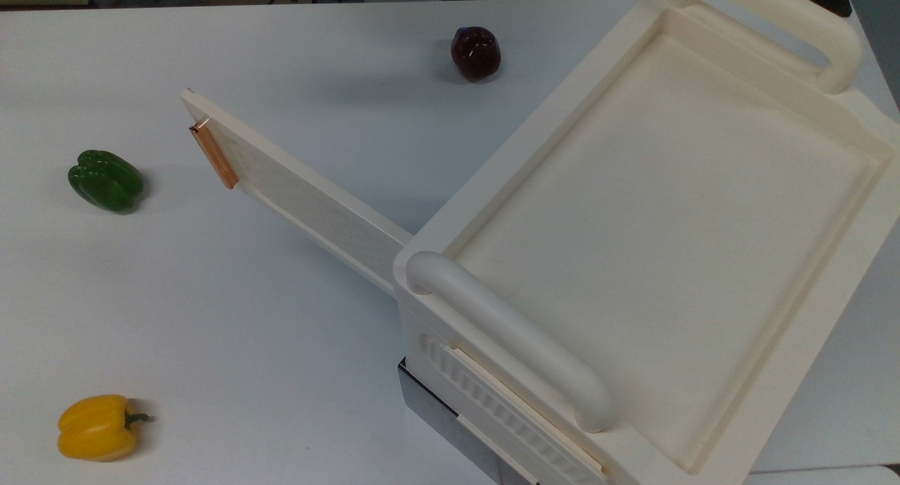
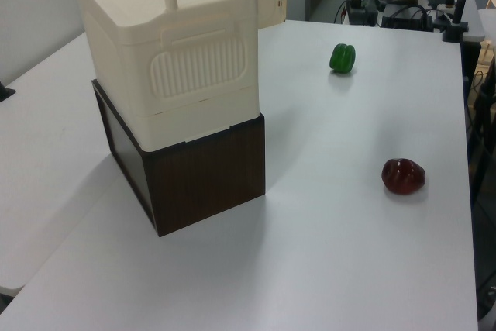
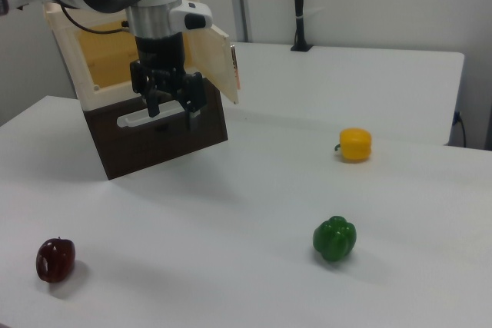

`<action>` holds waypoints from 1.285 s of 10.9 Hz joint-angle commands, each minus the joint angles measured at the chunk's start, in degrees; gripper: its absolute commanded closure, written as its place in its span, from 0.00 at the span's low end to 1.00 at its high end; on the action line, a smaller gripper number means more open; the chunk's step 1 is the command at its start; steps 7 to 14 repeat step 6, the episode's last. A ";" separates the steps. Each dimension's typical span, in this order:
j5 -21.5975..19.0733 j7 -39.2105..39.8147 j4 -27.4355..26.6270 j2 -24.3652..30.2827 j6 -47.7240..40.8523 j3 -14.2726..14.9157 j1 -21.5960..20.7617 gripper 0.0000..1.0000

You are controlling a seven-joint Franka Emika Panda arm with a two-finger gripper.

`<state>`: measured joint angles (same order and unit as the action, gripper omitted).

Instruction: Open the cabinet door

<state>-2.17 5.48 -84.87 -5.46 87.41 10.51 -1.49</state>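
Already the cabinet door (image 1: 302, 193) stands swung well out from the cabinet (image 1: 668, 211), so you can judge the opening step as good as done; what the next move calls for is only a clean retreat, or a further nudge if you want it wider.

In the right view, read from its left: the gripper (image 3: 171, 107) hangs above the table (image 3: 254, 213) in front of the cabinet's brown base, apart from the door, its 2 fingers spread and holding nothing. Just to the gripper's right the door juts out with its copper bar handle (image 3: 234, 67) at the free edge.

In the top view, from its left: a glossy, lobed green pepper (image 1: 105, 180) and a yellow pepper (image 1: 97, 427) with a green stem lie well apart from the door. Next comes the door, a flat, thin cream panel, smooth and matte. Near the table's far edge lies a shiny dark red apple (image 1: 476, 52). Farthest right, the cabinet is moulded cream plastic with a recessed tray top, 2 thick rounded bar handles and a ribbed side panel.
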 commanded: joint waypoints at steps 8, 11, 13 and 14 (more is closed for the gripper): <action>1.20 -3.64 -6.54 4.05 5.14 -0.93 -0.44 0.00; 1.20 -3.64 -6.54 4.05 5.14 -0.93 -0.44 0.00; 1.20 -3.64 -6.54 4.05 5.14 -0.93 -0.44 0.00; 1.20 -3.64 -6.54 4.05 5.14 -0.93 -0.44 0.00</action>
